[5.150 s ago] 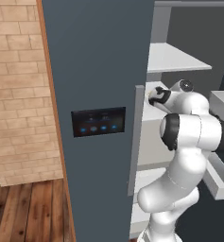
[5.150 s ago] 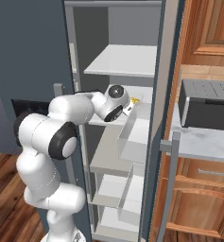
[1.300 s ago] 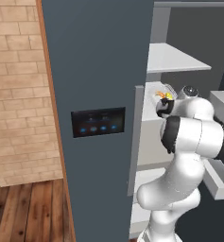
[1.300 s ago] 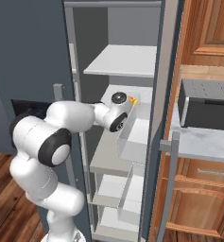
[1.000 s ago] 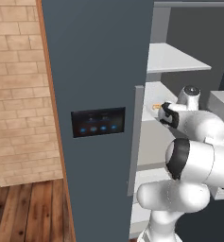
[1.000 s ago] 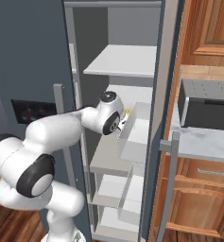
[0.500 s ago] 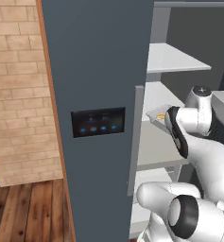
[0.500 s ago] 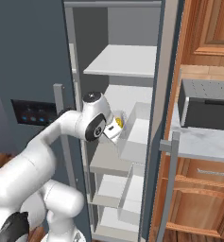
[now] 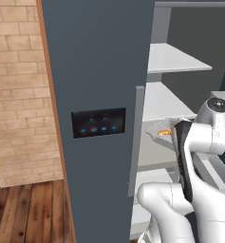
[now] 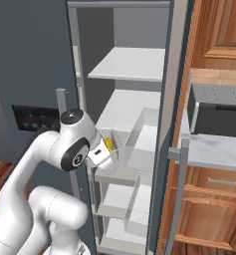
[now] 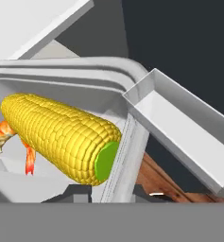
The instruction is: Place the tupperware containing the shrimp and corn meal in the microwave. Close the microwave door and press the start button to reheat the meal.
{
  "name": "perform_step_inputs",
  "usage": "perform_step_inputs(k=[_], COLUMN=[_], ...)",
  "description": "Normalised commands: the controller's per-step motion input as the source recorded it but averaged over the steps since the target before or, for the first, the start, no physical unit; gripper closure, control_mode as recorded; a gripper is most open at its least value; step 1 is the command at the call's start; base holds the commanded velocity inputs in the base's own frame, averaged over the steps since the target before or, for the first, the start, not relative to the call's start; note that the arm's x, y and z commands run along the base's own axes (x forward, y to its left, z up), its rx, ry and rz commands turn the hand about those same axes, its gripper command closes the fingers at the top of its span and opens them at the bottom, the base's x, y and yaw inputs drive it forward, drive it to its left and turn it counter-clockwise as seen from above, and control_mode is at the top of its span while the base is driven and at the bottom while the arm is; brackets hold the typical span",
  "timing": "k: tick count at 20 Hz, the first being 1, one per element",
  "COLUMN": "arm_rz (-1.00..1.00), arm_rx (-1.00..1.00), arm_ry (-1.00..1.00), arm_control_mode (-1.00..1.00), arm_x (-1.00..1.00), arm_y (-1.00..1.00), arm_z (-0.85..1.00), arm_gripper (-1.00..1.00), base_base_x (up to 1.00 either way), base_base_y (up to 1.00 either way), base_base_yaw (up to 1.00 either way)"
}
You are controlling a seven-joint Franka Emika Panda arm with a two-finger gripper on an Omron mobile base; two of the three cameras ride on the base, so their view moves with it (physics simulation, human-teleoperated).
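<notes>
The tupperware (image 11: 85, 66) is a clear-grey tub holding a yellow corn cob (image 11: 61, 139) and orange shrimp (image 11: 4, 134). My gripper (image 11: 114, 191) is shut on its near rim, one fingertip (image 11: 75, 193) on each side of the wall. In the right base view the gripper (image 10: 102, 154) holds the tub (image 10: 109, 142) at the front edge of the fridge's middle shelf, tilted. From the left base view the tupperware (image 9: 161, 133) shows beside the hand (image 9: 178, 137). The microwave and its door are out of view.
The fridge stands open with white shelves (image 10: 124, 64) and drawers below. Its left door (image 9: 95, 95) carries a dark panel (image 9: 98, 122) and a bar handle. A door bin (image 11: 179, 127) lies close to the tub. A dark boxy appliance (image 10: 216, 117) sits on the right counter.
The arm has drawn the tupperware out from deep on the shelf toward the fridge's front and lower, swinging the elbow down and back. The grip has held.
</notes>
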Motion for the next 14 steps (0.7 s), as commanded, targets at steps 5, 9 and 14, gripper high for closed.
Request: perform_step_inputs(k=[5,9,14], arm_rz=[0.14,0.12,0.08], arm_rx=[0.00,0.00,-0.01], arm_ry=[-0.02,-0.12,-0.04], arm_control_mode=[-1.00,-1.00,1.00], arm_x=[-0.60,-0.12,-0.04], arm_y=[0.23,0.22,0.19], arm_z=[0.26,0.32,0.27], arm_gripper=[1.00,1.00,1.00], base_base_x=[0.00,0.00,0.00], base_base_y=[0.00,0.00,0.07], base_base_yaw=[0.00,0.00,0.01])
